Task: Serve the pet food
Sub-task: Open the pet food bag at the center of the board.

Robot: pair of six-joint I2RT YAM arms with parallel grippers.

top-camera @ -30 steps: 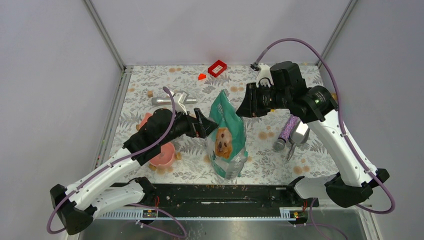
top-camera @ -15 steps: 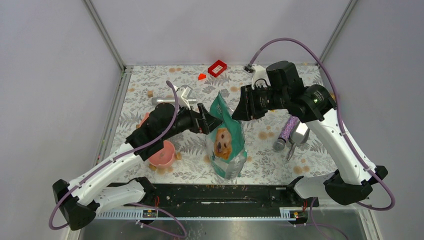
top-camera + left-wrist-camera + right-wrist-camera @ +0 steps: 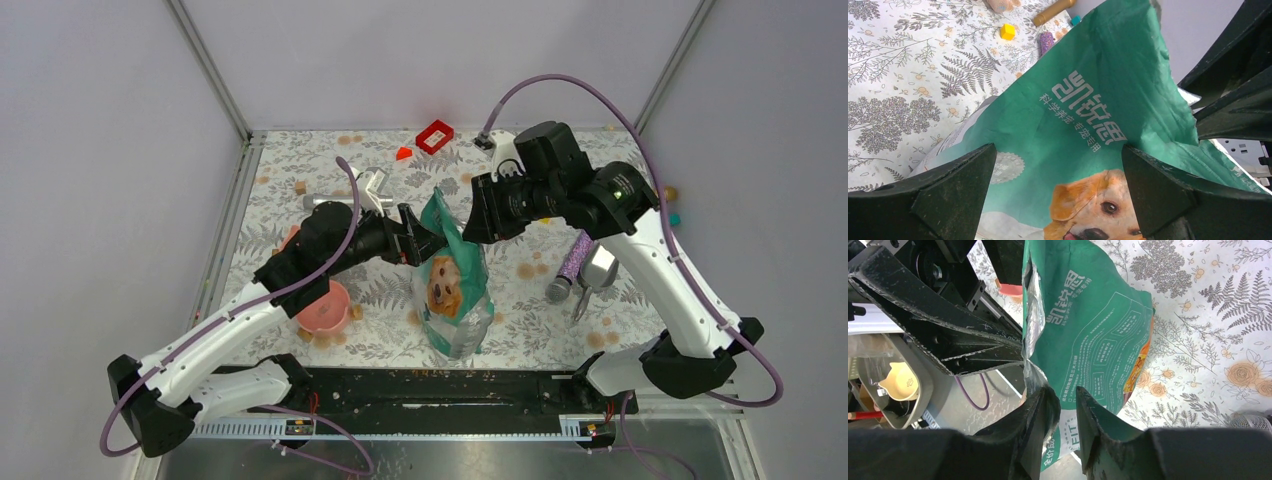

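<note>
The pet food itself is hidden inside the teal-green pouch (image 3: 452, 285) with the golden dog's face, which stands upright mid-table. My left gripper (image 3: 421, 237) is open wide against the pouch's upper left side. In the left wrist view its gripper (image 3: 1058, 150) frames the printed front of the pouch (image 3: 1088, 100). My right gripper (image 3: 479, 214) hovers at the pouch's top right edge. In the right wrist view that gripper (image 3: 1065, 390) is open by a narrow gap, with the pouch (image 3: 1098, 325) behind it and the silver-lined mouth edge meeting the left finger (image 3: 1040, 405).
A pink bowl (image 3: 325, 308) sits left of the pouch, partly under my left arm. A metal scoop and a purple microphone lie to the right. A red block (image 3: 434, 135) and a silver tool (image 3: 345, 199) lie at the back. Small blocks are scattered about.
Both grippers have closed in on the pouch top, the left moving right and up, the right moving left. The right jaws have parted slightly.
</note>
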